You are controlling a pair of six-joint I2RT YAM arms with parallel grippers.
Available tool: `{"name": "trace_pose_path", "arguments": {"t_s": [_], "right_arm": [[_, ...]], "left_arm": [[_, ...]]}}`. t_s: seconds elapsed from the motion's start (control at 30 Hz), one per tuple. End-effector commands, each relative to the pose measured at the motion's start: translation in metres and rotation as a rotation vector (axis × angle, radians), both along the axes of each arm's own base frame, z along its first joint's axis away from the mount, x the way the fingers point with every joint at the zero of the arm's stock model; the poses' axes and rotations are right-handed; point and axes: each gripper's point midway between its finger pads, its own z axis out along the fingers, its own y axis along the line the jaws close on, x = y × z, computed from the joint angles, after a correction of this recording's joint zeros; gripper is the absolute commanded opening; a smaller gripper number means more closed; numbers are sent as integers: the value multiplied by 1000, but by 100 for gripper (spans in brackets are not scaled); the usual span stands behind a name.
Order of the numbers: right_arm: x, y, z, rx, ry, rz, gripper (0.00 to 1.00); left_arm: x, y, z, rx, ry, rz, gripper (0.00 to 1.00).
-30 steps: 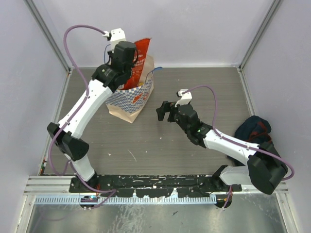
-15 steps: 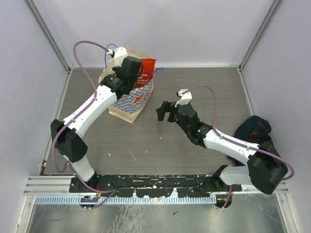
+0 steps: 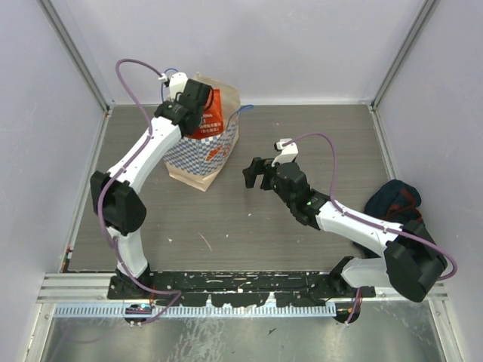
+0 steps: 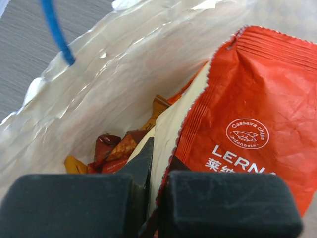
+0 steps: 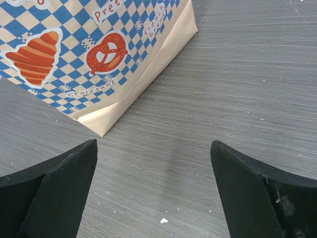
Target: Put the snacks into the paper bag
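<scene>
Noted: left gripper [image 4: 151,198] was clamped on the side edge of the red-orange pack [image 4: 252,129], held inside the mouth of the paper bag [image 4: 94,89]. The other snacks [image 4: 113,148] lay at the bag's bottom, possibly three or four packets. The right gripper [image 5: 153,188] was spread wide and empty, over the table [image 5: 237,74] beside the bag's checked base.

Paper bag [image 3: 200,160]: tan kraft, blue-white check band, orange croissant [image 5: 33,52] and pretzel [image 5: 106,53] prints, blue cord handle [image 4: 57,32]. Pack [image 4: 247,114]: red-orange, white lettering. Tabletop [image 3: 302,249]: grey-brown wood grain. Cloth bag [image 3: 392,200]: dark navy, red trim. Arms [image 3: 139,158]: white, black joints.
</scene>
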Motion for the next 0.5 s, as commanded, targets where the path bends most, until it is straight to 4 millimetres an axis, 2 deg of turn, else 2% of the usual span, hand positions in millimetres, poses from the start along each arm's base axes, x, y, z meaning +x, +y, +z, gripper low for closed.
{"name": "trace_pose_path", "arguments": {"t_s": [0.0, 0.2, 0.47], "right_arm": [[5, 0, 31, 47, -71, -13, 100], [6, 0, 30, 45, -71, -15, 100], [6, -1, 30, 42, -71, -18, 100]], "left_arm": [[-2, 1, -15, 60, 109, -51, 0], [16, -11, -15, 74, 118, -107, 0], [32, -24, -43, 101, 235, -178, 0]]}}
